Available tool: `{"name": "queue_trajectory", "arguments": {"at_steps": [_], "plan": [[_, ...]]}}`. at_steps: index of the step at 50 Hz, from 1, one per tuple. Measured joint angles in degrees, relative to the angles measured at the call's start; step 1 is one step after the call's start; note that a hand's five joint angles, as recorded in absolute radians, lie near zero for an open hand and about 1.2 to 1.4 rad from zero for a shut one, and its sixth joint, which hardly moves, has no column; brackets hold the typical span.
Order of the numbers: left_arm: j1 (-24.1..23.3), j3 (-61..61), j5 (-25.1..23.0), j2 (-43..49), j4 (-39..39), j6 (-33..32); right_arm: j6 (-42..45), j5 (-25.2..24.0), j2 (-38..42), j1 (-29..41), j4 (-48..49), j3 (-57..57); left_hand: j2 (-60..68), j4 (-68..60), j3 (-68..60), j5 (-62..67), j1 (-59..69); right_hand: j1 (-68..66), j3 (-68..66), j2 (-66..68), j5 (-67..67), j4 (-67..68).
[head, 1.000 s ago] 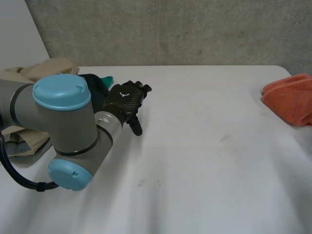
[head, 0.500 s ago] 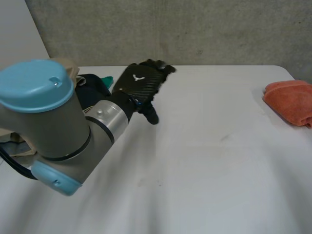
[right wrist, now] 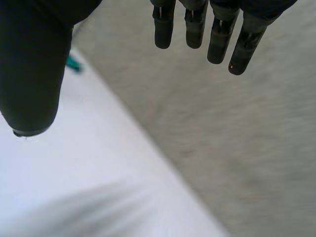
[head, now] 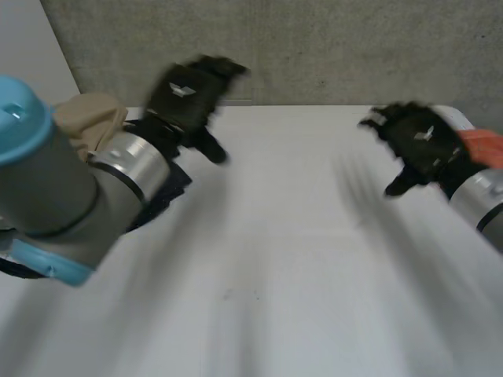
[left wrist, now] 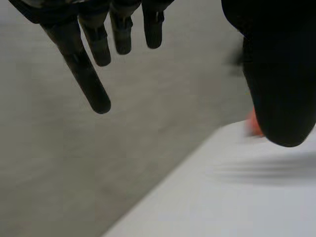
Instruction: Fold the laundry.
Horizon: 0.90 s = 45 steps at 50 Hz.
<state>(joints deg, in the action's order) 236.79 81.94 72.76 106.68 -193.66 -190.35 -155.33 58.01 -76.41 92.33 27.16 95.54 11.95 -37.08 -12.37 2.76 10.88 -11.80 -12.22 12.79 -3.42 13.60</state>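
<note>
My left hand hangs open above the table's far left part, holding nothing. Its straight fingers and thumb stand apart in the left wrist view. A pile of laundry lies behind my left arm, with a beige cloth on top and dark cloth beside it. My right hand is up over the far right of the table, open and empty. Spread fingers and thumb show in the right wrist view. An orange cloth lies folded just behind my right hand.
The white table stretches bare between the two hands and toward the near edge. A grey concrete wall stands behind the table's far edge. A bit of teal cloth shows past my right thumb.
My left hand has lifted. My right hand has come into view at the right, in front of the orange cloth.
</note>
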Motion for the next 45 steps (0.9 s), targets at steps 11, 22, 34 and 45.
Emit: {"name": "queue_trajectory", "arguments": {"at_steps": [11, 22, 34, 45], "plan": [[23.29, -1.74, 18.74, 4.23, -3.72, -9.8, 1.03, -0.76, 0.13, 6.94, -18.2, 7.94, 0.0, 0.0, 0.0, 0.0, 0.0, 0.0, 0.0, 0.0, 0.02, 0.0], [38.0, -5.77, 18.5, 18.4, -3.83, -26.16, 2.68, -0.13, 3.25, 7.11, -17.62, 8.31, 5.23, 0.39, -4.84, 4.88, 7.57, 0.0, 0.0, 0.0, 0.02, 0.0], [34.11, -10.47, 14.71, 18.68, -5.0, -23.23, 2.77, 0.47, 3.59, 6.46, -17.56, 8.15, 55.3, -31.83, -52.75, 51.2, 49.98, 0.0, 0.0, 0.0, 0.02, 0.0], [13.66, -13.08, 14.45, 5.77, -7.94, -11.66, 0.98, 8.8, 2.78, 6.23, -15.28, 7.43, 55.84, -32.2, -53.7, 52.85, 52.81, 0.0, 0.0, 0.0, 0.02, 0.0]]}}
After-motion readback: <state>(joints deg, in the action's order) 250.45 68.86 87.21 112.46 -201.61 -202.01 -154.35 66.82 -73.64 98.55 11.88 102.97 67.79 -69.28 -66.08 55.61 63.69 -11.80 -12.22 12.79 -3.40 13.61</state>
